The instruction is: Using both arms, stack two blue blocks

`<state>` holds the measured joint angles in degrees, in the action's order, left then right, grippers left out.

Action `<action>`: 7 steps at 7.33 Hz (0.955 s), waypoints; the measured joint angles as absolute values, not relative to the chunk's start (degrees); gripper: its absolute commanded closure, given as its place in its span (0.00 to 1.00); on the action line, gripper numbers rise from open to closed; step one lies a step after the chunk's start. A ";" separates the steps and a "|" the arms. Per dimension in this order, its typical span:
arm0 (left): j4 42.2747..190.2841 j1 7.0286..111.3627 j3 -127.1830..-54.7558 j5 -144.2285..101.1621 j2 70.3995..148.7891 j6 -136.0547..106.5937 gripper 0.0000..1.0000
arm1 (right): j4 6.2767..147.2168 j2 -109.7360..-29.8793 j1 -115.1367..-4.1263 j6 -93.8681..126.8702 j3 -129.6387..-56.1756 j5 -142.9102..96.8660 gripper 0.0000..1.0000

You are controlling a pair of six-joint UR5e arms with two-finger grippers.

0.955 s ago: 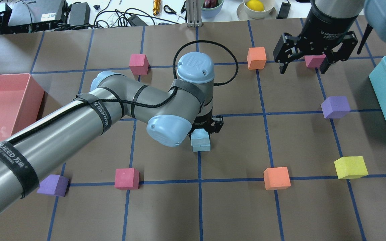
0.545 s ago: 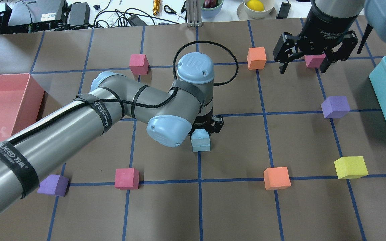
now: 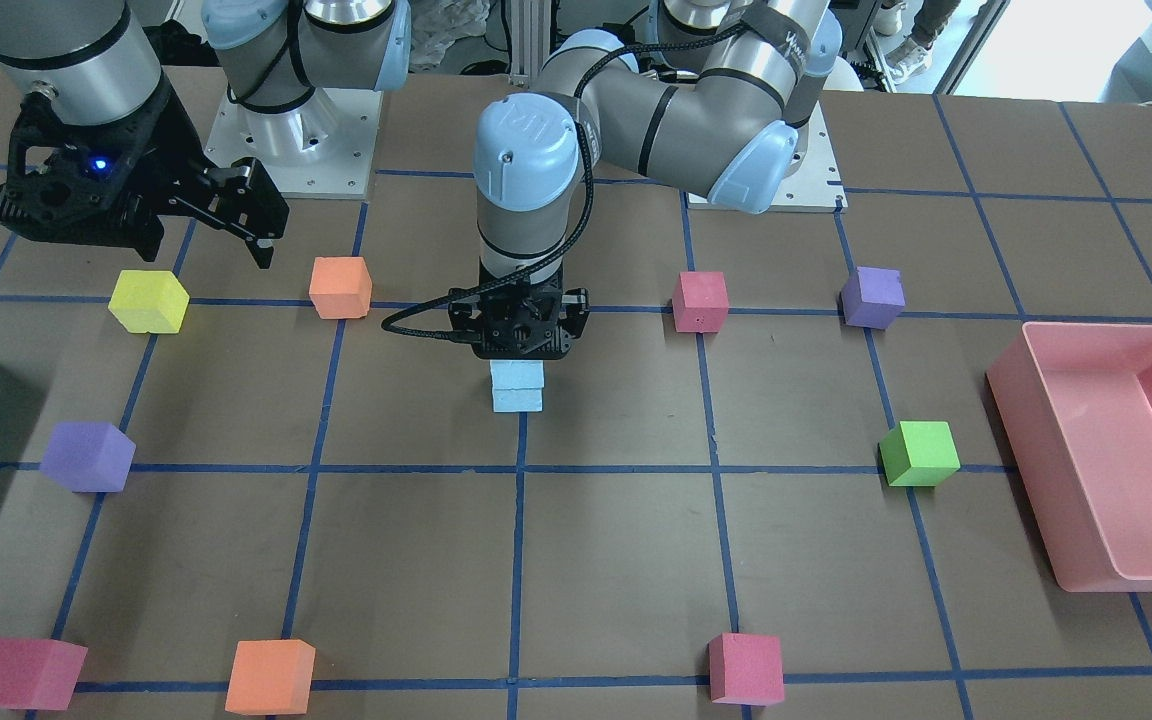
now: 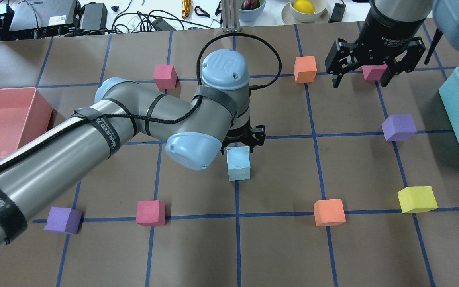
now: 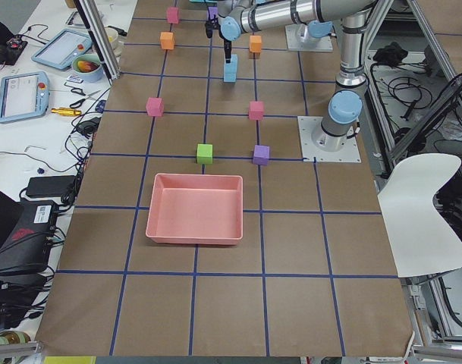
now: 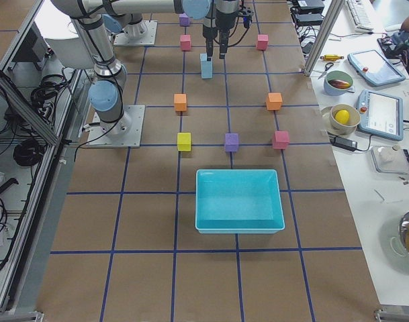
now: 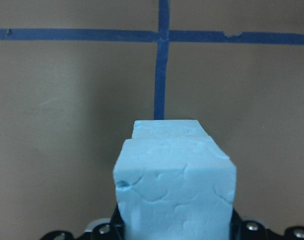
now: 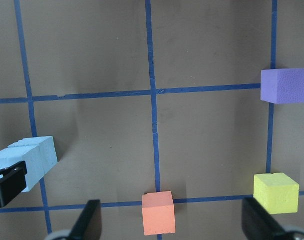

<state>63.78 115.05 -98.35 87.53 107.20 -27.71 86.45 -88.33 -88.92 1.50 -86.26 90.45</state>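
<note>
overhead: top blue block [image 4: 238, 157] sits on bottom blue block [image 4: 239, 175], middle of the desk [image 4: 285, 247] on a tape line, likely so both arms reach it. stack looks done. left arm [image 4: 94, 135] has the left jaws just above it, apparently released, nothing in them. right arm [image 4: 393, 24]: right jaws spread wide, empty, well apart, out of the way.
front: left jaws straight over the upright stack, so a vertical lift shouldn't nudge it.
left wrist: bottom blue block peeks past the top one; offset or perspective, can't tell.
right wrist: stack at the left edge.

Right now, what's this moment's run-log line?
stack: pale blue foam cube atop matching cube | left gripper: over stack | right gripper: open, empty
</note>
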 measured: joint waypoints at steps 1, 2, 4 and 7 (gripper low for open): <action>64.21 113.64 -97.25 87.55 105.78 -27.04 0.00 | 86.48 -88.33 -88.92 1.45 -86.25 90.46 0.00; 65.38 111.51 -96.43 87.71 104.00 -25.09 0.00 | 86.48 -88.33 -88.91 1.42 -86.21 90.51 0.00; 70.52 104.08 -95.24 88.15 98.98 -16.87 0.00 | 86.48 -88.37 -88.93 1.41 -86.15 90.43 0.00; 80.42 90.53 -90.45 88.16 92.78 -2.40 0.00 | 86.43 -88.80 -89.01 1.47 -86.15 89.37 0.00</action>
